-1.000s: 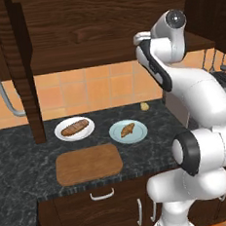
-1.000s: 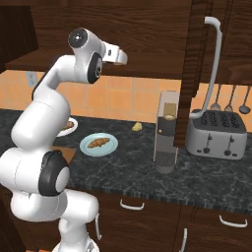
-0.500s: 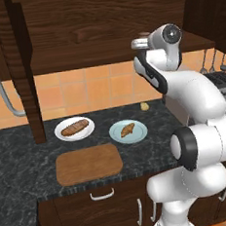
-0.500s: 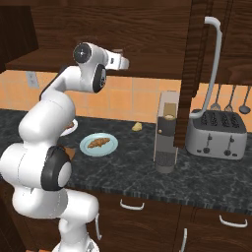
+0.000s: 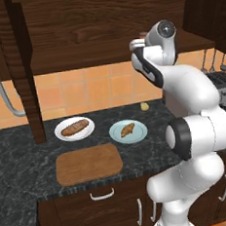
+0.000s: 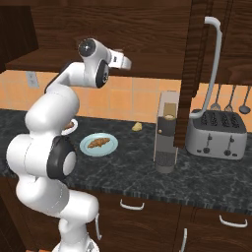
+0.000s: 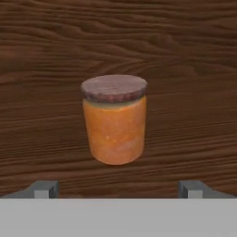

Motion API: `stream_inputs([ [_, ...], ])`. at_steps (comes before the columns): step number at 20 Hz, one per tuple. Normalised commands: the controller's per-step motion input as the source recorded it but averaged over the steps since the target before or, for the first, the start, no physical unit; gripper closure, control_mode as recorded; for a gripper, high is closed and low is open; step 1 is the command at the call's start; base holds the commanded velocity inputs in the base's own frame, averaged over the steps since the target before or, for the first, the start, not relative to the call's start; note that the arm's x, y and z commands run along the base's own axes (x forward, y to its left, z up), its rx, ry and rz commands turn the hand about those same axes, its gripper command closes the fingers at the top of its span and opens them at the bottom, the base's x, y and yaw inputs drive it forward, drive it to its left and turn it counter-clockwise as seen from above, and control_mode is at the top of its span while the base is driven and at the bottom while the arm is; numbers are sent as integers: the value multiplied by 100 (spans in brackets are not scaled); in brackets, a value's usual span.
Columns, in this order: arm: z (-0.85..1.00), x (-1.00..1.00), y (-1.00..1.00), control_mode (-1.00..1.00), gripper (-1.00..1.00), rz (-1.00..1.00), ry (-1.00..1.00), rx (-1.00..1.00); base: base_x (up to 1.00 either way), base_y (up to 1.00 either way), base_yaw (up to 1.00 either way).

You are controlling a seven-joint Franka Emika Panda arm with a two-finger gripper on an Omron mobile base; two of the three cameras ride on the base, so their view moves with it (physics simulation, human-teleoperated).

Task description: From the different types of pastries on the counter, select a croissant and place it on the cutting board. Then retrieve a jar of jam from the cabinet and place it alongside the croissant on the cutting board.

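jar vs gripper: the jar of jam (image 7: 115, 121) stands dead ahead of the gripper (image 7: 118, 189), centred between the 2 finger tips and not yet between them; from here a straight push forward looks like the move.
jar axis: upright, lid on top, so the jaws would meet its round sides.
gripper state: spread wide, nothing in it.
where the jar is: on the plank shelf of the cabinet (image 5: 96, 23), against the wood back.
croissant: on the pale-blue plate (image 5: 138, 131), the croissant (image 5: 127, 129) not on the cutting board (image 5: 88, 163), which lies bare nearby on the counter (image 5: 21, 158).
hard to see: from the left base side the arm's wrist covers the jar; how far the tips are from it i can't judge.
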Motion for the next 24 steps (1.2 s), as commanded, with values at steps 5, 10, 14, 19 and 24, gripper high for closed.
stream_inputs([
  [5,0,9,-2,-100,-100,0,5,0,0,0,0],
  [10,0,15,0,-100,-100,0,0,0,0,0,0],
  [14,0,30,0,-100,-100,0,0,0,0,0,0],
  [19,0,18,0,-100,-100,0,0,0,0,0,0],
  [24,0,17,0,-100,-100,0,0,0,0,0,0],
])
